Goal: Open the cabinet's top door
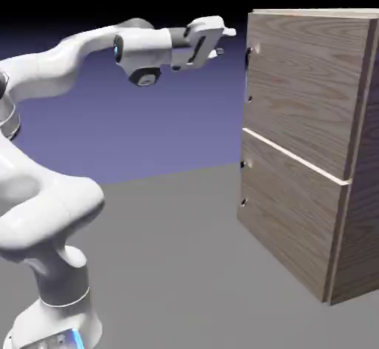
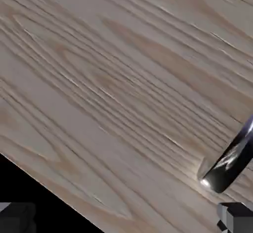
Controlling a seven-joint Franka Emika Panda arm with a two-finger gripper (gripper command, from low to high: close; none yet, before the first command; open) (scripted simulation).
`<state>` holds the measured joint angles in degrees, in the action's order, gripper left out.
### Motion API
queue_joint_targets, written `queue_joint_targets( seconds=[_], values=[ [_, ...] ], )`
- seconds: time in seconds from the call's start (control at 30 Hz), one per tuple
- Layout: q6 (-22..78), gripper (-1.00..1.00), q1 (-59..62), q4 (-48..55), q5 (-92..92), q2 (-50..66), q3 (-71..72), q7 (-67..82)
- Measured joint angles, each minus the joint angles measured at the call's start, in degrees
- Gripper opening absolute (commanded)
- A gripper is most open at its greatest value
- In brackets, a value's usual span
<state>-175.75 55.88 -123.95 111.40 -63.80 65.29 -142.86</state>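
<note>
Lining my hand point(image 1: 222, 44) up near the top door point(image 1: 307, 89) handle point(image 2: 232, 160) to grab it; fingers apart, gripping nothing

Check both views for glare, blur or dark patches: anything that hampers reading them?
Exterior view: evenly lit and sharp, black band along the top, the cabinet clear. Hand view: wood grain of the top door fills it, a bright glint on the handle, black corner lower left.

cabinet point(image 1: 311, 148) cut off at right edge, handle point(image 2: 231, 160) cropped in hand view
</note>
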Motion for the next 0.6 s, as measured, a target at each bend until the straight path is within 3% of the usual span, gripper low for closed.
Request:
queue_joint_targets(
  seconds=[0.23, 0.43, 0.47, 0.6],
  values=[
    [-0.3, 0.00, 8.9, 5.8, 17.4, -4.9, 10.2, -15.7],
    [1.1, 0.00, 17.8, 12.9, 19.4, -5.5, 13.6, -18.1],
    [1.3, -1.00, 19.1, 14.0, 19.5, -5.5, 14.0, -18.3],
    [5.3, -1.00, 16.0, 9.8, 22.4, -7.4, 11.4, -16.1]
  ],
)
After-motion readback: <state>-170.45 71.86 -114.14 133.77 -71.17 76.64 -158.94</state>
